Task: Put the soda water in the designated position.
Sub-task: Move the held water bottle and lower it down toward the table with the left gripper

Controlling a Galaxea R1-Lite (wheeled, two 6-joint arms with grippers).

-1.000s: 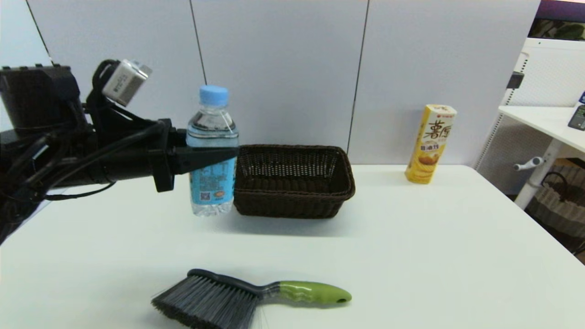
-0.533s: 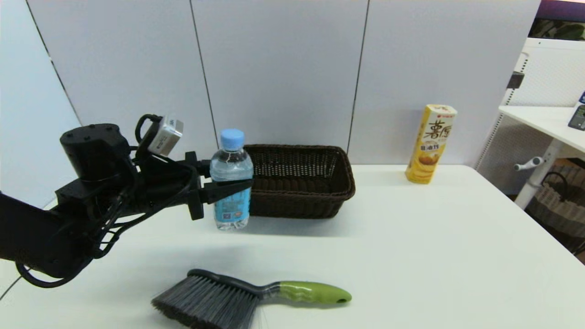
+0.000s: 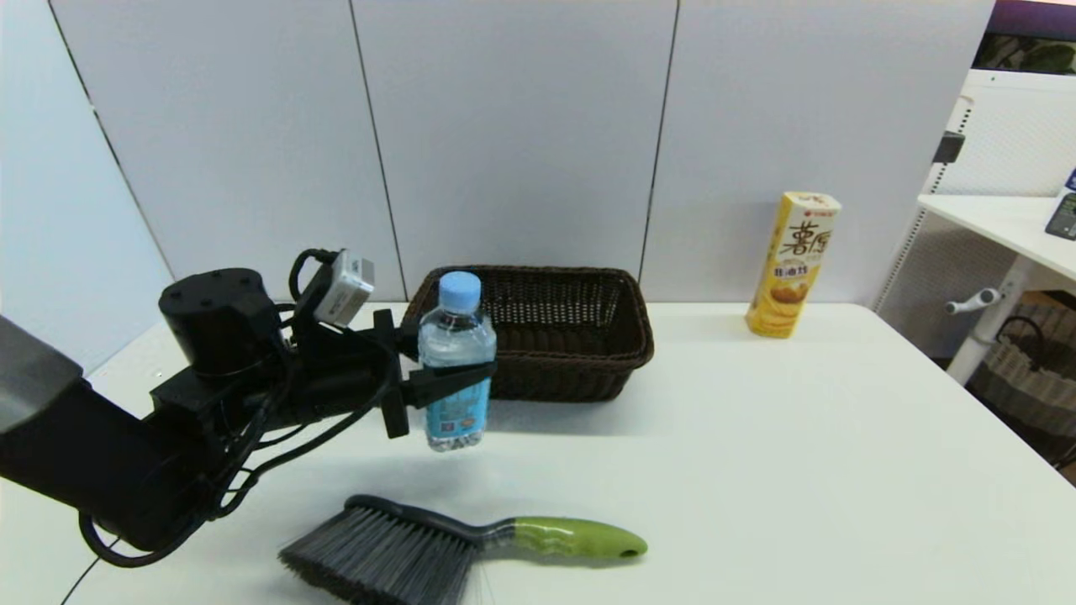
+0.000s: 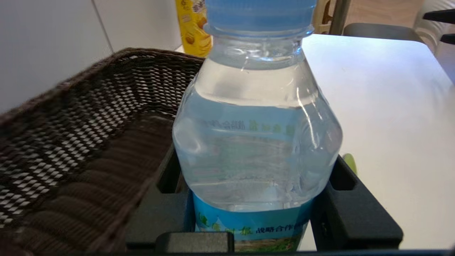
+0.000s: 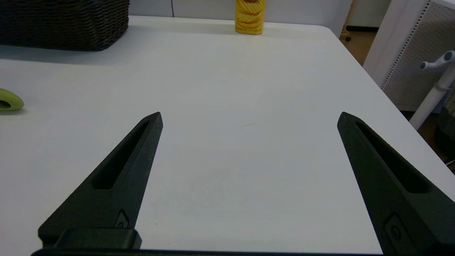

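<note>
- White surface [image 3: 756,470] fills most of the head view; the bare patch meant for the bottle carries no marker, so I cannot tell exactly where it lies.
- Dark woven basket [image 3: 555,336] sits at the back of the surface, its front wall just behind the bottle.
- Left end effector [image 3: 458,378] reaches in from the left, clamped on the bottle's middle, one finger [image 4: 355,217] showing on each side in the left wrist view.
- Grey brush [image 3: 454,546] with a green handle lies near the front edge, in front of the bottle.
- Yellow box [image 3: 793,265] stands upright at the back right, well apart from the rest.
- Soda water [image 3: 456,370] is upright with its cap on; over the last second it has come lower and rightward, from high at the left to just in front of the basket. Whether its base touches the surface I cannot tell. Lowering and release look close.
- Right end effector [image 5: 249,119] rests low over bare surface on the right, spread wide and holding nothing.
</note>
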